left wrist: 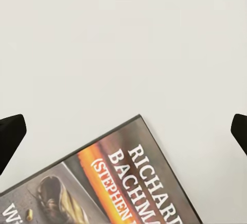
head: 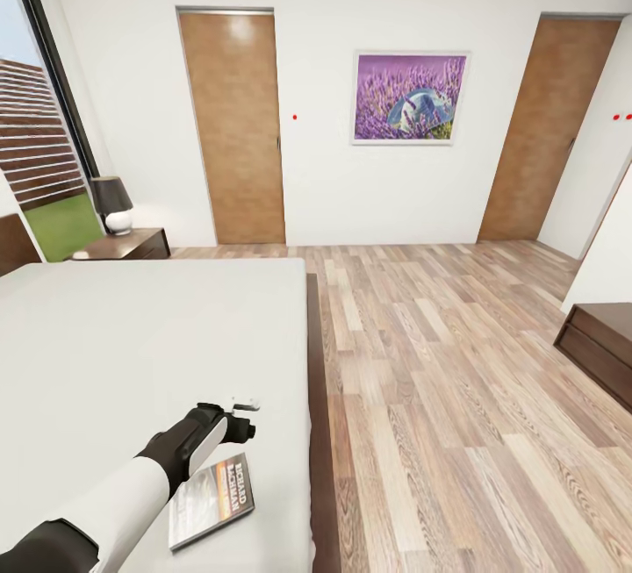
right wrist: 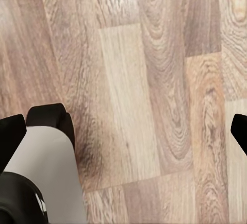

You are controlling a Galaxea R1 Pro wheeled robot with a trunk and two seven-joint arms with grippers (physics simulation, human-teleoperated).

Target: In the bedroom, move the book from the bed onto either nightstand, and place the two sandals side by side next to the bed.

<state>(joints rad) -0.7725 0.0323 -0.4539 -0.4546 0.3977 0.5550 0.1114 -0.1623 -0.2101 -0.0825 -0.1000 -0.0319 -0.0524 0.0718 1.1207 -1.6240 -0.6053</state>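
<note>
Book [head: 211, 503] is lying on bed [head: 132, 345] near its right edge; nightstand [head: 132, 245] is standing beyond the bed's far-left corner.

book [left wrist: 113, 183] cover cut off by wrist pic edge, title partly unreadable; nightstand [head: 132, 245] partly behind bed [head: 132, 354].

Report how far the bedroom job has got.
Nothing looks done. The book lies flat on the bed, untouched. In hand: the left pincer hovers open above the mattress just past the book, fingertips spread wide. Left: grasp the book, carry it to the nightstand by the lamp, then both sandals.
</note>
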